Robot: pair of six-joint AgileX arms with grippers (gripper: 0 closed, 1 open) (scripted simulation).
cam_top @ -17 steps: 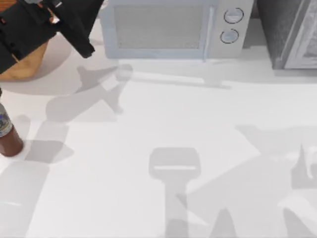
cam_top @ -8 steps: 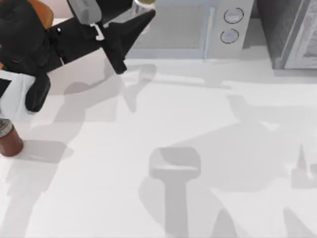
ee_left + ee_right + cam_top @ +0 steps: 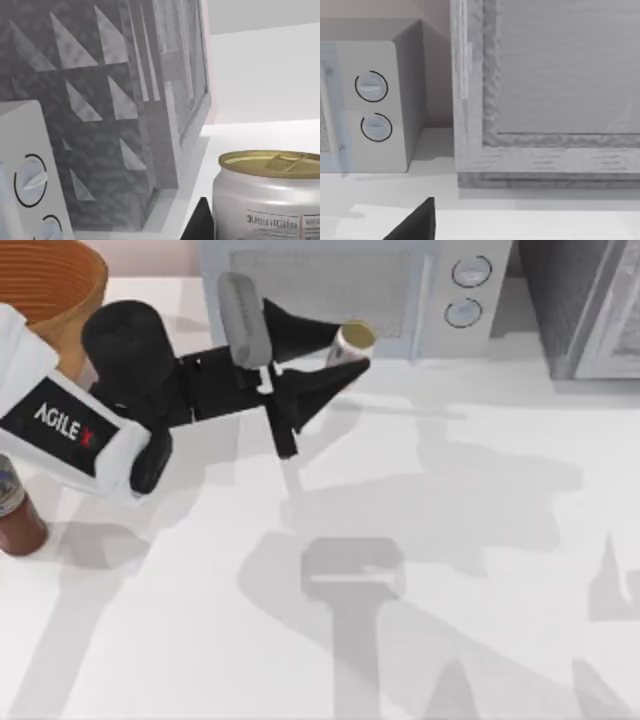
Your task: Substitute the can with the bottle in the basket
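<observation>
The can (image 3: 353, 341), white with a gold-tan top, is held above the table in front of the microwave. My left gripper (image 3: 352, 350) is shut on it, one black finger on either side. In the left wrist view the can (image 3: 270, 197) sits close up, upright, beside a black fingertip (image 3: 201, 224). At the table's back left corner stands the orange-brown wicker basket (image 3: 45, 285), behind the left arm. The reddish-brown bottle (image 3: 14, 512) stands upright at the left edge. My right gripper (image 3: 415, 226) shows as a black tip, facing the microwave and the cabinet.
A white microwave (image 3: 340, 295) with two dials stands along the back edge, also seen from the right wrist (image 3: 370, 105). A grey speckled cabinet (image 3: 590, 305) fills the back right corner. The white table (image 3: 450, 570) stretches across the middle and right.
My left arm has swung right, away from the basket, carrying the can across the front of the microwave. The basket has come out from under the arm. The bottle has not moved.
</observation>
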